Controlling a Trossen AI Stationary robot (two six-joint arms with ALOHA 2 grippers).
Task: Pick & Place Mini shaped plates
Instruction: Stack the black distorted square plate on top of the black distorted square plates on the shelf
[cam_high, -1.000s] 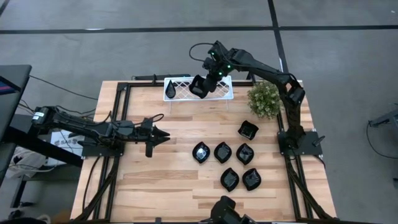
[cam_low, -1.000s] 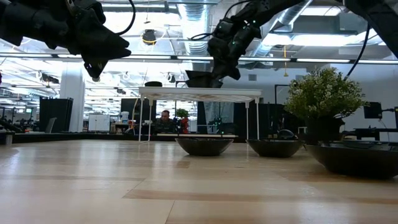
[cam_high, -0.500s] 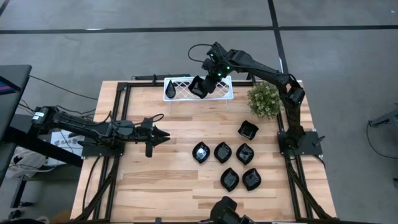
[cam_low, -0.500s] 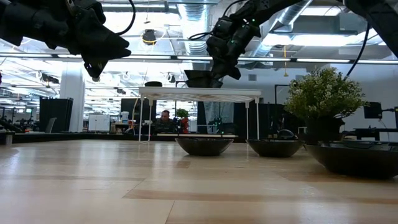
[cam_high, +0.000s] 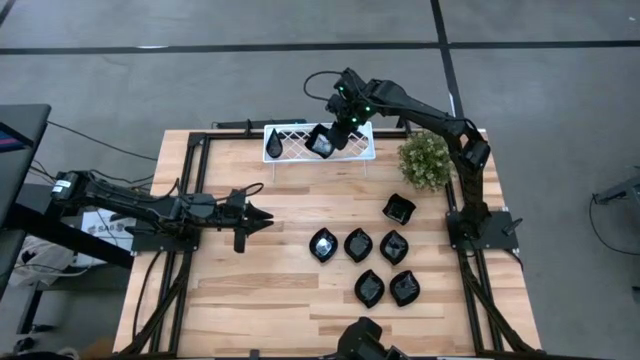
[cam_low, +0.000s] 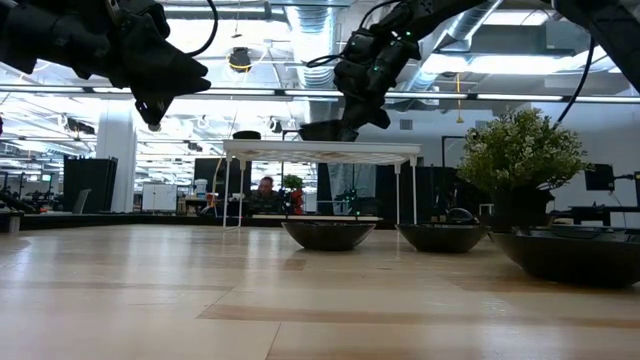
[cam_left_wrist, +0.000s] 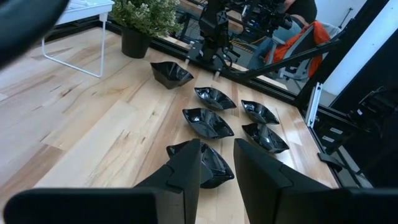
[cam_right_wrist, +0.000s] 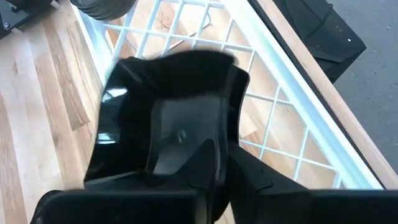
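Observation:
My right gripper (cam_high: 327, 134) hangs over the white wire rack (cam_high: 296, 152) at the table's far edge, shut on a glossy black mini shaped plate (cam_right_wrist: 155, 118). That plate shows low on the rack top in the low view (cam_low: 318, 131). Another black plate (cam_high: 272, 148) lies on the rack's left end. Several more plates lie on the wood at the right, among them one (cam_high: 398, 209) near the plant and one (cam_high: 323, 244) at the left of a row. My left gripper (cam_high: 262, 216) hovers open over the table's left half, with nothing between its fingers. My right gripper has the plate's near side wall (cam_right_wrist: 222, 134) between its two fingers, one finger (cam_right_wrist: 202, 165) inside the dish and one outside. The fingers slant down from the table's right and far side. The plate lies nearly flat, its underside on the rack top.
A small green bushy plant (cam_high: 425, 160) in a dark pot stands right of the rack. Bare wood spreads over the table's middle and near left. In the low view the rack's thin white legs (cam_low: 228, 190) stand on the table, and people show in the room beyond.
The plate in my right gripper has tipped from a raised slant to nearly flat and sunk onto the rack top. The gripper itself has hardly moved.

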